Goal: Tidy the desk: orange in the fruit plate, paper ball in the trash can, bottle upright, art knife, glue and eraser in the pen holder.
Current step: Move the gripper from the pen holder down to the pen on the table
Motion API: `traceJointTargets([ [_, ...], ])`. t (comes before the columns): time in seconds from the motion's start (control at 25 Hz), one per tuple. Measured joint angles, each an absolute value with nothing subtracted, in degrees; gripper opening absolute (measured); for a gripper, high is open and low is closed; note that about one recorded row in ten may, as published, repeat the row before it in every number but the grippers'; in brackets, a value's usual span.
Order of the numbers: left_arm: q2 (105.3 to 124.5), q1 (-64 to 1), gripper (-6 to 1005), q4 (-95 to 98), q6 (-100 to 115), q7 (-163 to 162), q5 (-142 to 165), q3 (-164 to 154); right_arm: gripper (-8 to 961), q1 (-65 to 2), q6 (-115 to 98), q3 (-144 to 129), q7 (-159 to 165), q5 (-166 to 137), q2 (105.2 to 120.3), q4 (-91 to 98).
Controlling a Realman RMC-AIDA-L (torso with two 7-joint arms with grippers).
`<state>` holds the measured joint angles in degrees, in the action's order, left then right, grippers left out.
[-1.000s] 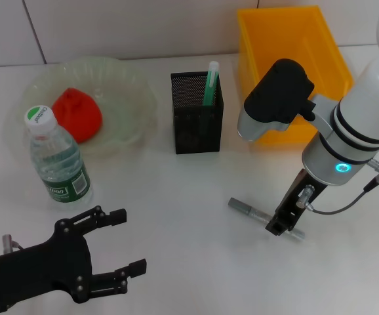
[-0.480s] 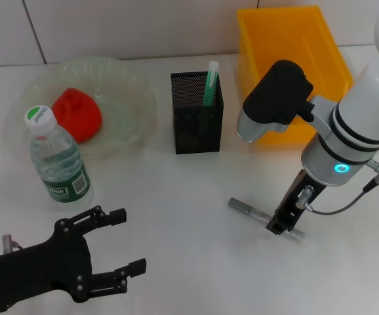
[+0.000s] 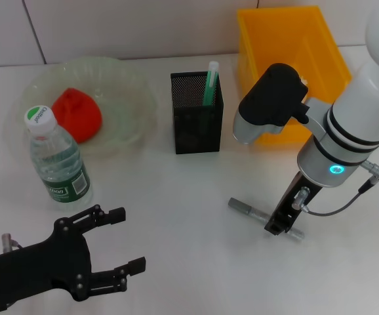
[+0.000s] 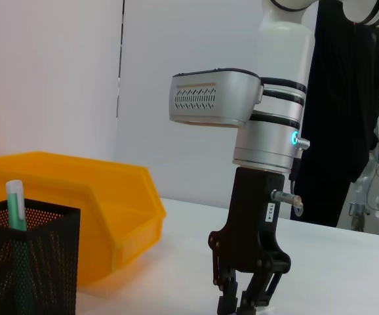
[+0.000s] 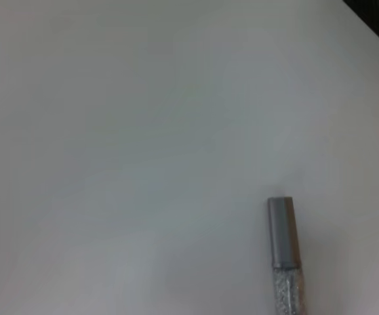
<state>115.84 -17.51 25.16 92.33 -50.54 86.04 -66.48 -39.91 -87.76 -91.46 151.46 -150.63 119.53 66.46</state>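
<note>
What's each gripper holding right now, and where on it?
Left gripper is open and empty, parked near the bottle. Right gripper is down over the art knife toward one end; a closed grip cannot be told.

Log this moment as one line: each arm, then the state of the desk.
right end effector: down on grey metal art knife | left end effector: open, idle at near desk edge | clear plastic bottle: upright | black mesh pen holder: holds green pen

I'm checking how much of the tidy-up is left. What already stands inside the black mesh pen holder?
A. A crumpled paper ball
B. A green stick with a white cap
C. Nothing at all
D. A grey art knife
B: a green stick with a white cap pokes out of the pen holder, while the grey art knife lies on the desk under the right gripper.
</note>
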Motion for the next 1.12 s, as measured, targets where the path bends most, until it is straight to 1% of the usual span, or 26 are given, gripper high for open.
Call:
traceJointTargets([
  [0.08,115.84,-17.5,873,25.1,92.3,-50.5,86.0,-66.5,290,-39.9,-87.8,-91.4,151.5,-150.6,119.53,66.5],
  [0.52,115.71,-18.0,872,25.1,91.3,-50.5,86.0,-66.7,141,-40.7,-87.7,-91.5,151.4,-150.6,119.55,65.5],
  [1.04,115.50,-18.1,871,25.2,91.2,-50.5,86.0,-66.6,139,-40.9,-87.7,-91.5,151.6,-150.7,119.43,65.8],
  [1.12,115.45,-18.2,871,25.2,91.3,-50.5,86.0,-66.5,127,-40.9,-87.7,-91.4,151.5,-150.7,119.43,65.9],
])
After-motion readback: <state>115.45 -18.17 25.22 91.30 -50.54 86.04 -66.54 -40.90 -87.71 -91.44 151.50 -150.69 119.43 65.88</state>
